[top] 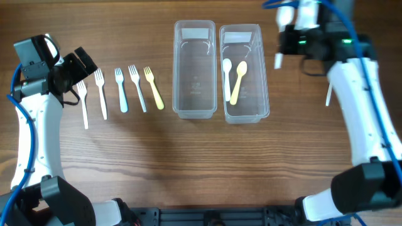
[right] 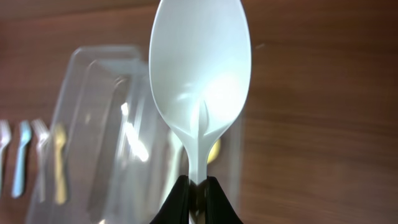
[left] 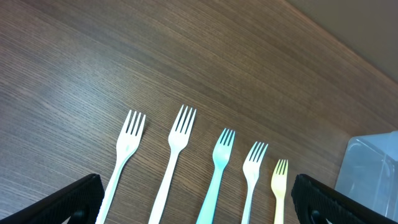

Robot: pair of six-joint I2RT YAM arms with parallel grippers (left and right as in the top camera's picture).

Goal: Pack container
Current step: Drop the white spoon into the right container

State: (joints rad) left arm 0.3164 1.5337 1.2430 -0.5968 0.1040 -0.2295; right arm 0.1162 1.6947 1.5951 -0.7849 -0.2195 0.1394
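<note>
Two clear containers stand side by side, the left one (top: 195, 108) empty and the right one (top: 244, 32) holding a white spoon (top: 227, 76) and a yellow spoon (top: 239, 80). My right gripper (top: 284, 39) is shut on a white spoon (right: 200, 62), held above the table just right of the right container (right: 93, 124). Several forks lie in a row left of the containers: white (top: 83, 103), white (top: 100, 93), blue (top: 120, 91), white (top: 137, 88), yellow (top: 152, 88). My left gripper (top: 78, 66) is open and empty above the forks (left: 177, 134).
A white utensil (top: 327, 94) lies on the table at the right, partly hidden by the right arm. The wooden table (top: 207, 163) runs toward the front. A container corner (left: 373, 168) shows in the left wrist view.
</note>
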